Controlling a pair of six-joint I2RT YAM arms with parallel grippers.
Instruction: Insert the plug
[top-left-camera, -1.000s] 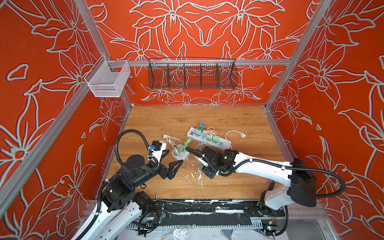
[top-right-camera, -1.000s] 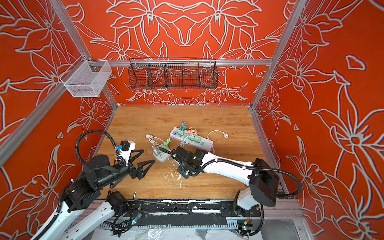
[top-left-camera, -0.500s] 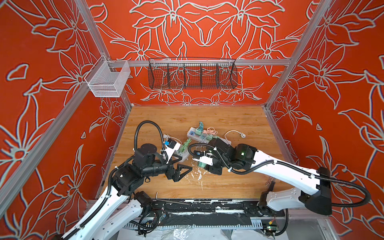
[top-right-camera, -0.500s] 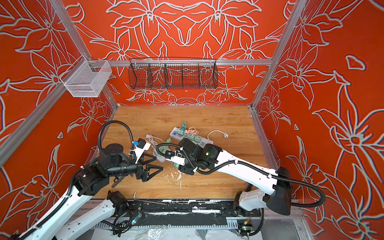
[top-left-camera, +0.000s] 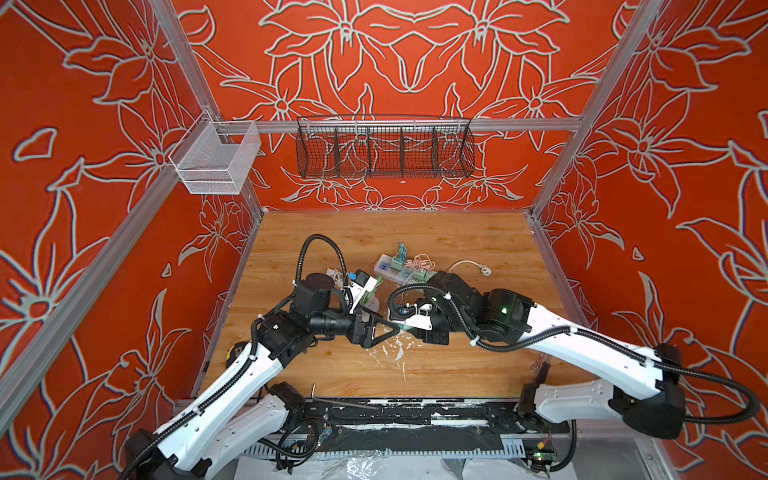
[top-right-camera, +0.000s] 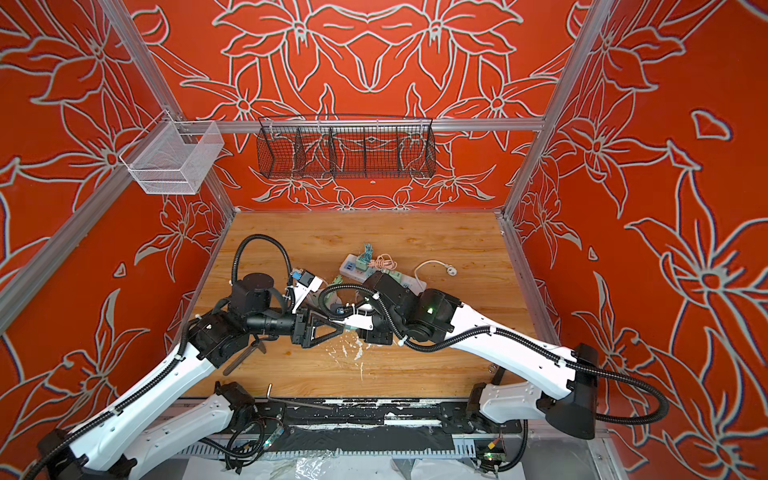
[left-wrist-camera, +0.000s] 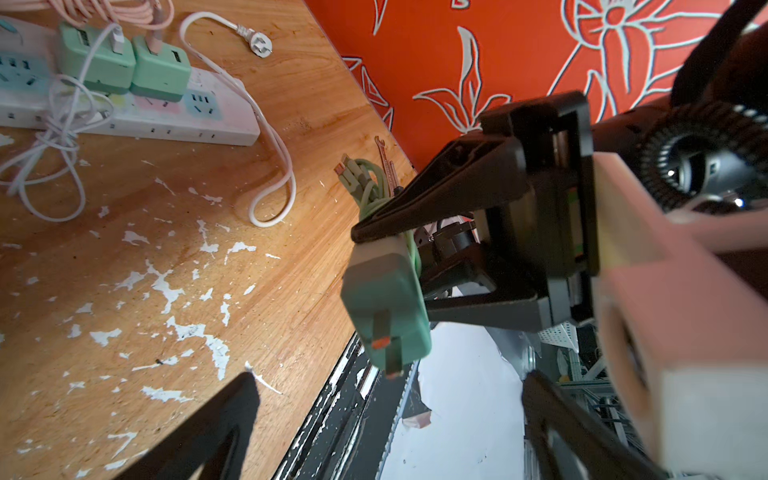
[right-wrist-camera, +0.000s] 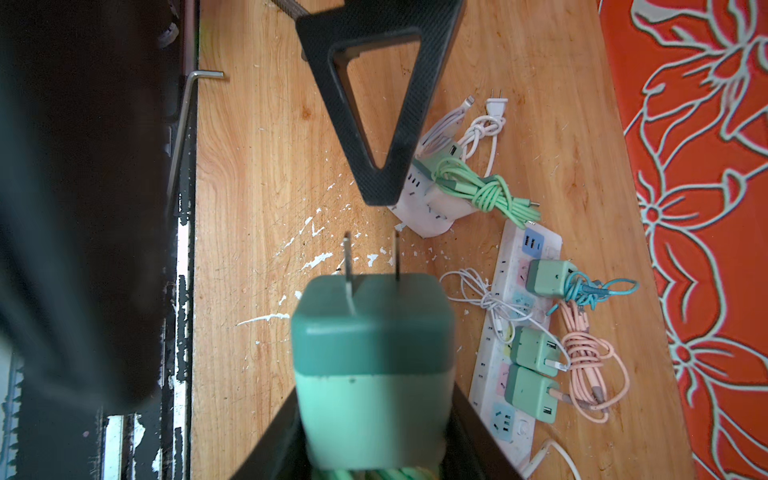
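- Where the desk reaches its front edge, a hex key lies left of centre, clear of both arms.
- Left gripper: jaws spread wide, holding nothing. It hangs above the worn, white-flecked patch near the front-middle of the desk, with one finger pointing at the plug.
- White socket block: rests on the desk just behind the left gripper, with a knotted green cable lying on it.
- Plug, a green two-prong adapter: held off the desk between the two grippers, prongs bare and aimed toward the left gripper.
- Right gripper: jaws pinch the plug body on two opposite sides.
- Power strip: lies at mid-desk behind the right gripper and carries three green adapters.
- White cord end: lies on the desk to the right of the power strip.
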